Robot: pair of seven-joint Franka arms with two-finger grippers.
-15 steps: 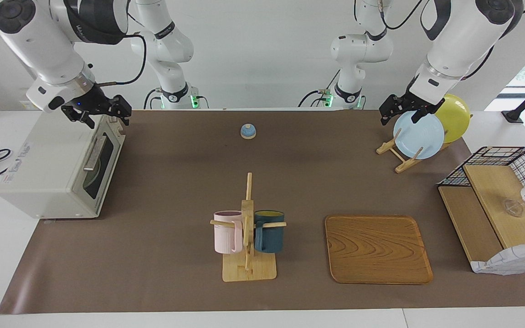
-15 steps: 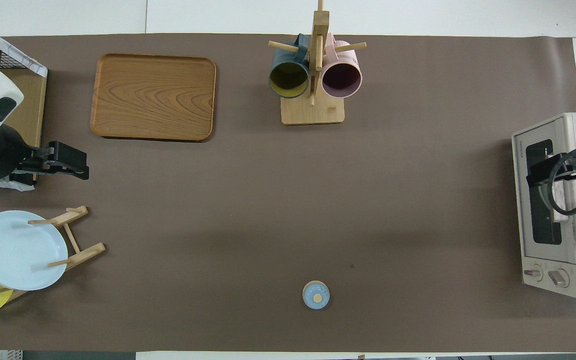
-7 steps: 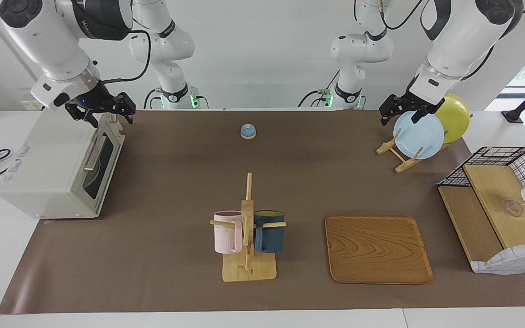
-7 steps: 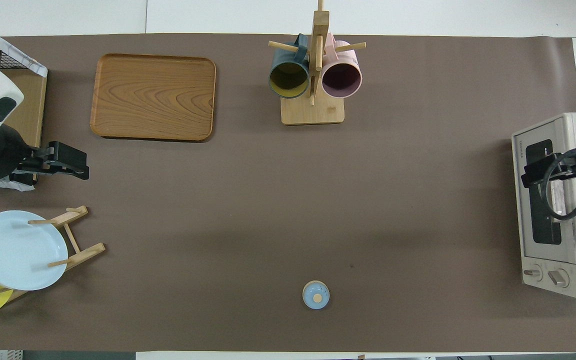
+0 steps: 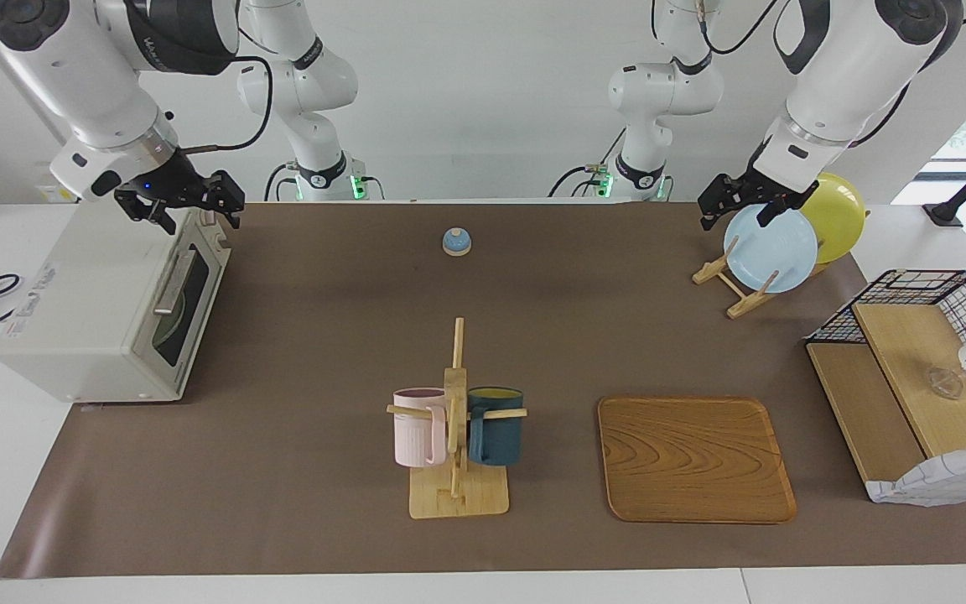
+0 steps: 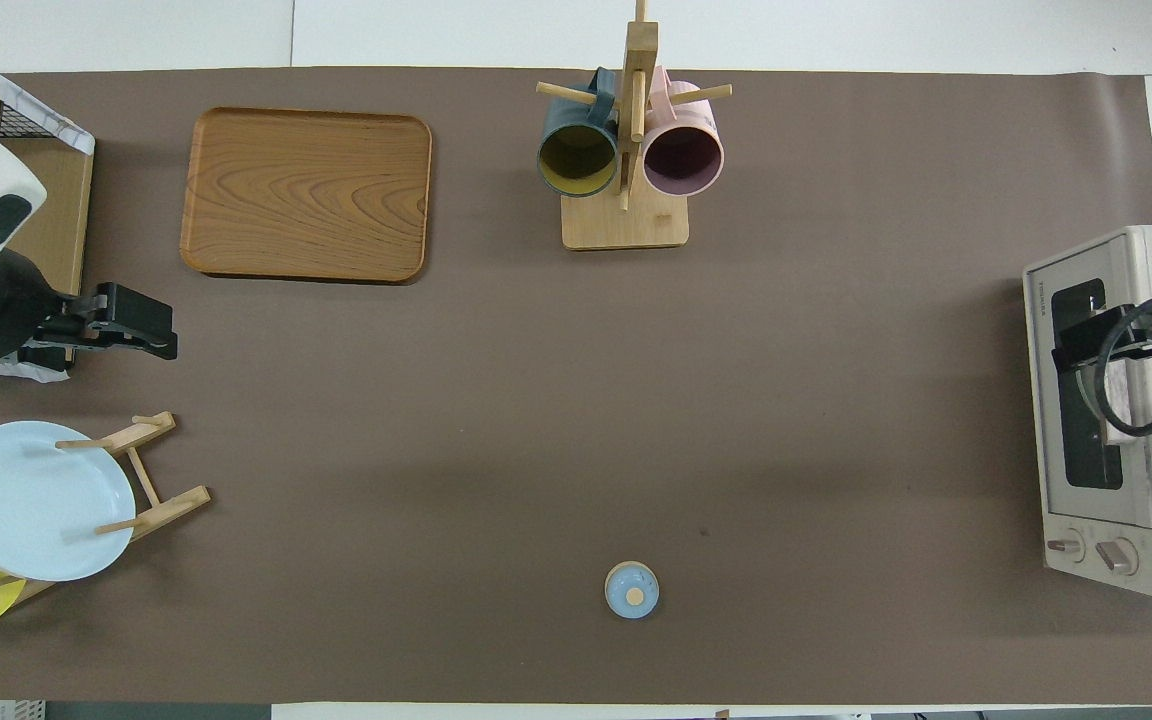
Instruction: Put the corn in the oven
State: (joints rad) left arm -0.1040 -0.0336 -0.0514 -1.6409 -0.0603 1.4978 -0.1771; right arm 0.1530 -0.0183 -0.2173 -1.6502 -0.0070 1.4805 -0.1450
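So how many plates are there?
2. The light blue plate stands in the wooden rack at the left arm's end; the yellow plate stands beside it, nearer the robots.

Oven (image 5: 85, 306): off-white casing, smooth, dark glossy door glass. Table cover (image 5: 324, 335): brown, matt, paper-like. Tray (image 5: 695, 458): grained wood, satin sheen. Mug rack (image 5: 455, 436): pale bare wood. Basket (image 5: 944, 289): black wire. Plates (image 5: 772, 247): smooth, glossy

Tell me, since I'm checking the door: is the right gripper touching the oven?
Cannot tell. In the facing view the right gripper hangs at the top edge of the oven, overlapping it, with neither contact nor gap plain.
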